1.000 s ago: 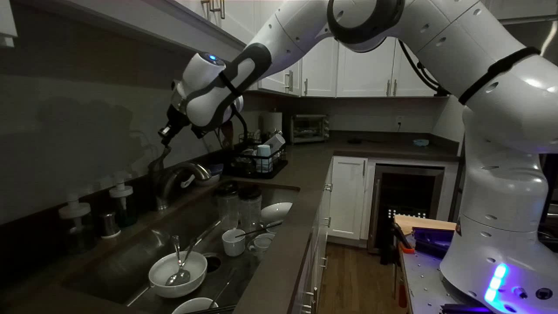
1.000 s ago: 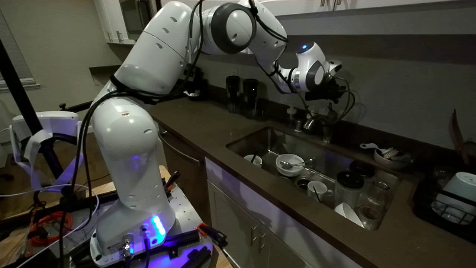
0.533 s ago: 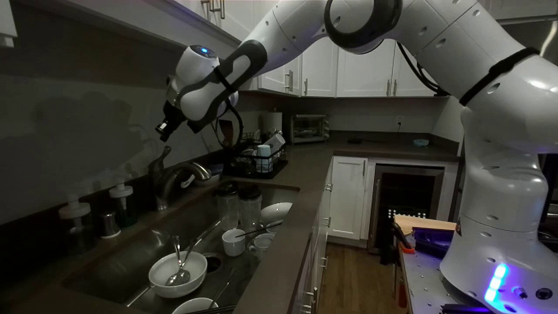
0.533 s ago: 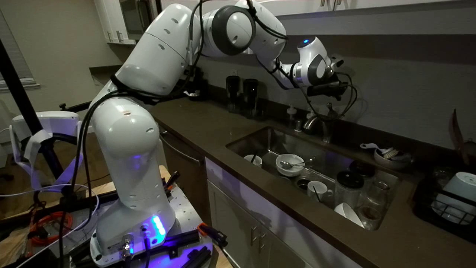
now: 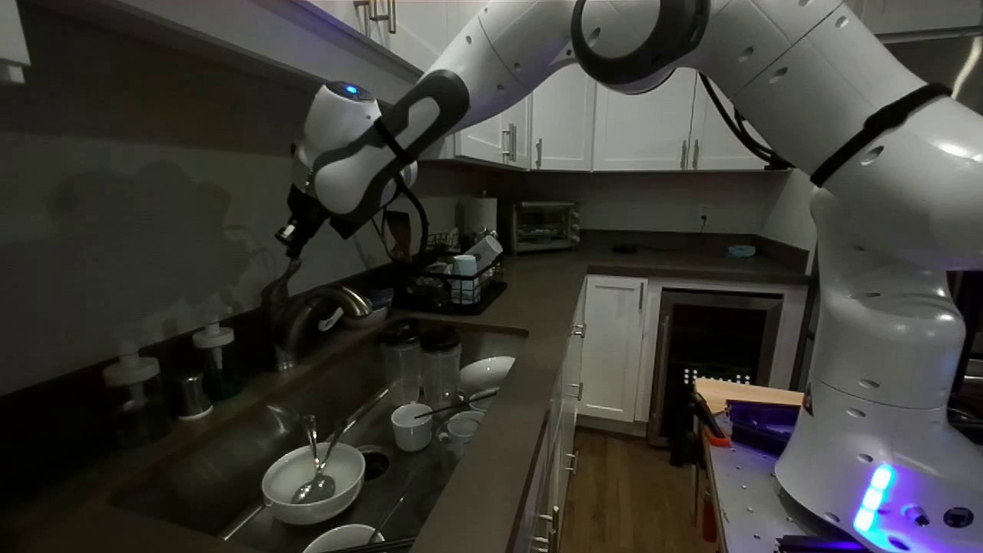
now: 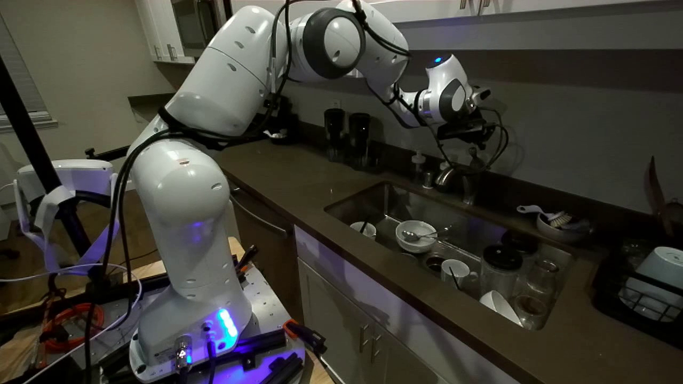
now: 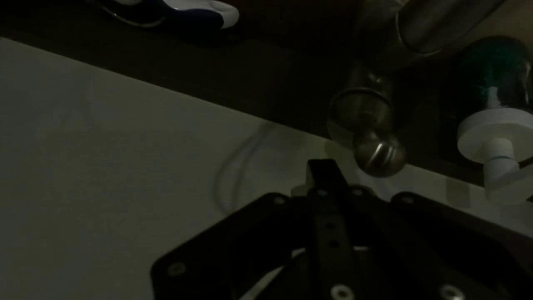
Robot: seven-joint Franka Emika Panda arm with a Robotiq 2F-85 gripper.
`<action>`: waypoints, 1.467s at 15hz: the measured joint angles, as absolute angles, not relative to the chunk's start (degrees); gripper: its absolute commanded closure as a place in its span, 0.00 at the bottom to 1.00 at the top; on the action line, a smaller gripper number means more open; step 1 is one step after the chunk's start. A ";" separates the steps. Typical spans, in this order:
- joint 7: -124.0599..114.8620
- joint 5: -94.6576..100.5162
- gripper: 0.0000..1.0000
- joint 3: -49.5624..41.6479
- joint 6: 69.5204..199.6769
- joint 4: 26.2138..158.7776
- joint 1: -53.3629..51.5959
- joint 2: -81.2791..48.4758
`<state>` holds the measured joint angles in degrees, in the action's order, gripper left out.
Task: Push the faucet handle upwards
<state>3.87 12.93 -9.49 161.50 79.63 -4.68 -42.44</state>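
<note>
Faucet handle (image 7: 379, 154) shows in the wrist view as a rounded, dull-silver metal tip right of centre; in an exterior view it is a slim, tilted lever left of centre, at mid-height, beside the smooth, arching spout (image 5: 347, 298). The gripper (image 5: 292, 253), matte black and angular, has its fingers (image 7: 324, 177) pressed together into one blunt bar. A green-tinted, see-through bottle (image 7: 495, 71) with a white pump sits at the wrist view's right edge. Half a second ago that exterior view had a gap between gripper and handle; now the gripper is lower and the outlines meet, though the wrist view shows pale wall (image 7: 125, 187) between them, so contact cannot be told.
</note>
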 measured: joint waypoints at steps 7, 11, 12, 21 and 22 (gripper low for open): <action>2.54 12.93 1.00 -9.78 162.09 81.11 -4.46 -42.40; 1.27 12.93 1.00 -10.43 163.70 83.02 -4.36 -42.36; 1.02 12.93 1.00 -10.47 164.37 83.61 -4.30 -42.34; 0.77 12.84 1.00 -8.98 171.50 89.93 -4.03 -40.45; 0.76 12.84 1.00 -9.04 171.95 90.42 -4.06 -40.16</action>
<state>0.76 12.84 -9.04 171.95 90.42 -4.06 -40.16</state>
